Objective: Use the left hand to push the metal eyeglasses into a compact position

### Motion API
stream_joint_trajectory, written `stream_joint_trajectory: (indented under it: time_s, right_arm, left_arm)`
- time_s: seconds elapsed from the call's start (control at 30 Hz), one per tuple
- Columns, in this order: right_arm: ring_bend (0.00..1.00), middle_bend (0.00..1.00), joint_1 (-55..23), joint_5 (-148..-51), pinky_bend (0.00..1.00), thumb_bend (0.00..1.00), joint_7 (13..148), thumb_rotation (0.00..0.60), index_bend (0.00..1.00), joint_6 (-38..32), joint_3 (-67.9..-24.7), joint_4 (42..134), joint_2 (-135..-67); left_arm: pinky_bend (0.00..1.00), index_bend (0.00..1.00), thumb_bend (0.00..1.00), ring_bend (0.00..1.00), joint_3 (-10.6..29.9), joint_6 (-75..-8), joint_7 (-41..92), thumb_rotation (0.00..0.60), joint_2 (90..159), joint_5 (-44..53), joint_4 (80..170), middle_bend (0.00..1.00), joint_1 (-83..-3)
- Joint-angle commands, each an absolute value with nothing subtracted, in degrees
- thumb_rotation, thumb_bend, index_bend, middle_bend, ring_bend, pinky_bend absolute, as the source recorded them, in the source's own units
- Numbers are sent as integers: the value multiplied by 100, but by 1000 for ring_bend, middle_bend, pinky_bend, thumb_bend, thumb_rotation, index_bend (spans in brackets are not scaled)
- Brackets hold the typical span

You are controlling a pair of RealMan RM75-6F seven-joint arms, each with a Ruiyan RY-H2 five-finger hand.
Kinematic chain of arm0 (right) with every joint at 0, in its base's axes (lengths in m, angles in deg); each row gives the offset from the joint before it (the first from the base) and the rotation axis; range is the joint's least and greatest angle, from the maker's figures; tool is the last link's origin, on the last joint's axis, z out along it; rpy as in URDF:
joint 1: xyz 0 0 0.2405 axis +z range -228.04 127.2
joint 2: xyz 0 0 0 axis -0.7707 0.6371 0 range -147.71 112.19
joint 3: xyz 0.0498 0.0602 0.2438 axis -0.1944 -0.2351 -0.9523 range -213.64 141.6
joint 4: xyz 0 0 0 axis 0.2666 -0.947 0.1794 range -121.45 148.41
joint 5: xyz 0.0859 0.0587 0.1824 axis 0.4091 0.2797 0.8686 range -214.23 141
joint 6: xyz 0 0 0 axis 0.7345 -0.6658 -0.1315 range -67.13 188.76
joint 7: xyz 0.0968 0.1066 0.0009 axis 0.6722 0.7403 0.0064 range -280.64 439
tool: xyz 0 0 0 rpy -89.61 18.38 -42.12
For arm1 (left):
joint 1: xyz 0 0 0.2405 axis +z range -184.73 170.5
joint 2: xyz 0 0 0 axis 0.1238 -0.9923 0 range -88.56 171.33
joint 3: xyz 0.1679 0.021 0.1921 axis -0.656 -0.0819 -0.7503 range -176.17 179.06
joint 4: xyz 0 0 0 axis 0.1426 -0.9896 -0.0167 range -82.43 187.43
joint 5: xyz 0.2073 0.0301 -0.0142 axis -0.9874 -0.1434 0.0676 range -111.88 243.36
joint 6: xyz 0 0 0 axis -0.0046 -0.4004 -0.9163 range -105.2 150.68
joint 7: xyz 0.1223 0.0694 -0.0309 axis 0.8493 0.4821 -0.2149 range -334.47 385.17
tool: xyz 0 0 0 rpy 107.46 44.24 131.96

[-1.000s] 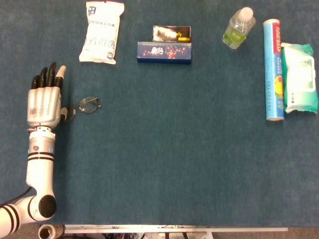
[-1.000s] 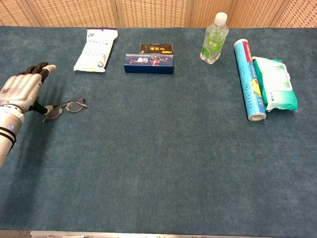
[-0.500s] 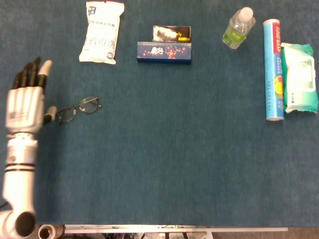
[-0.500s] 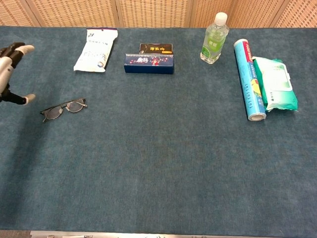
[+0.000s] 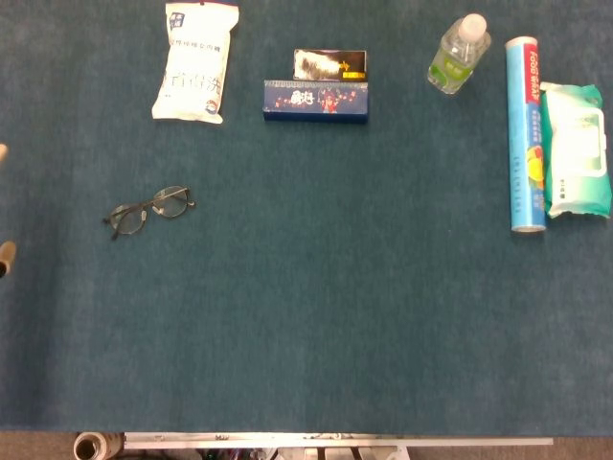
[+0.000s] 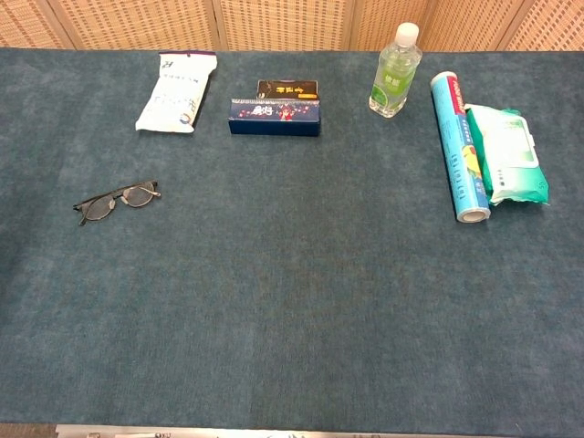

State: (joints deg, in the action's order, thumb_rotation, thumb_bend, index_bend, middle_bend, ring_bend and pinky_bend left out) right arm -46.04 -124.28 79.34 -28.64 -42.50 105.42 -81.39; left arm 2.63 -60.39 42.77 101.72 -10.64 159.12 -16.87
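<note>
Eyeglasses, thin dark metal-framed ones (image 5: 149, 210), sit alone on the blue carpeted tabletop (image 5: 316, 326) toward its left side, temples apparently folded in, so they look compact already. Just two pale fingertips (image 5: 5, 257) of the left robot hand poke in at the head view's left edge; can't tell its pose. Farther back: white pouch (image 5: 196, 60), blue box (image 5: 316, 100), green bottle (image 5: 458, 53).
</note>
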Motion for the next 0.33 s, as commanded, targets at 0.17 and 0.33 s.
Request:
stream_joint_trajectory:
  time_s: [0.17,0.33]
  right_arm:
    - [170,353,-4538,-12370,390,280,7754,600,430,-2739,-4236,10480,-8254]
    - [170,353,-4479,-12263,390,280,7717,600,430,-2596,-4252,10419,-8300]
  left_arm:
    - [110,116,225,0,177,-6809,2978,600,10209,-1776,15062,0,-1174]
    - [110,130,225,0,257,-6737,2927,600,10243,-1674,14808,6,-1160]
